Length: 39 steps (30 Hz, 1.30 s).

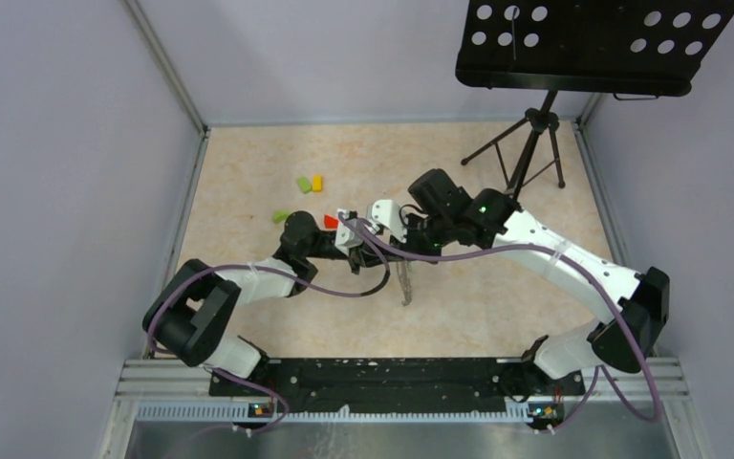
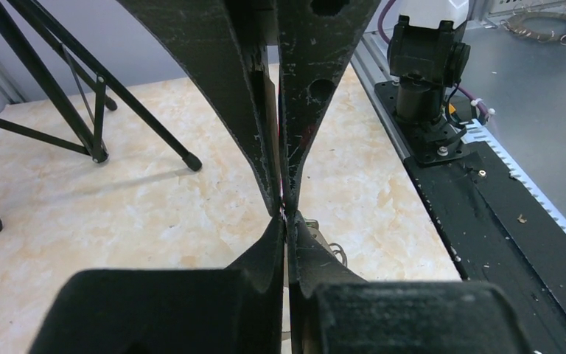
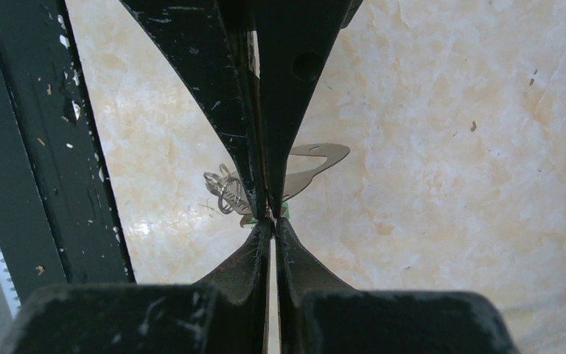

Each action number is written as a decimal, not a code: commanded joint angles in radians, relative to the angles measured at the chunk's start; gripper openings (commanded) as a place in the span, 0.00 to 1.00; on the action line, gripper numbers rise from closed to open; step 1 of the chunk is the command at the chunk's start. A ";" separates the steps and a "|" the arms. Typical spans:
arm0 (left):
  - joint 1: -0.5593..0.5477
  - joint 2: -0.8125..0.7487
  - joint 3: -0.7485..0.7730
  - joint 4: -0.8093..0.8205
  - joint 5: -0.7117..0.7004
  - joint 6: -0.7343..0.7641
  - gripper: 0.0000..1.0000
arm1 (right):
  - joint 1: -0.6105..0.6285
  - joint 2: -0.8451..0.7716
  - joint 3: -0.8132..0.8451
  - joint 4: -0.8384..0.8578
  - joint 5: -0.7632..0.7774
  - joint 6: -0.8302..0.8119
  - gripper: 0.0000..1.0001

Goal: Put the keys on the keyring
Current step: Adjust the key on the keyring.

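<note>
The black mounting rail (image 1: 363, 382) runs along the near edge of the bench (image 1: 497, 306), with both arm bases bolted to it. From the left base, the left arm (image 1: 248, 279) reaches inward to the middle of the bench. The left tool (image 2: 286, 210) has its fingers pressed tight together, tip to tip. I cannot tell what, if anything, sits between them. Beyond that arm lie small blocks: a green one (image 1: 281, 216), a green (image 1: 303, 184) and a yellow (image 1: 316, 181) side by side, and a red one (image 1: 331, 221) next to the wrist.

At the centre, the keys (image 1: 404, 284) show as a silver sliver just below the point where the two tools meet. In the right wrist view, a flat key blade and small wire rings (image 3: 225, 188) sit right at the fingertips. The right tool (image 3: 269, 215) is closed, apparently nipping the keys, with a sliver of green at its tips. The right arm (image 1: 554, 253) comes in from the right base. At far right stands a black music stand (image 1: 593, 43) on a tripod.
</note>
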 commanded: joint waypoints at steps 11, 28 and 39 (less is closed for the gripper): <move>0.007 -0.002 -0.061 0.414 -0.026 -0.354 0.00 | -0.052 -0.129 -0.100 0.182 -0.114 0.034 0.22; 0.007 -0.009 -0.072 0.430 -0.041 -0.372 0.00 | -0.146 -0.247 -0.298 0.386 -0.388 0.054 0.32; 0.007 -0.009 -0.068 0.429 -0.041 -0.381 0.00 | -0.147 -0.237 -0.315 0.442 -0.422 0.062 0.33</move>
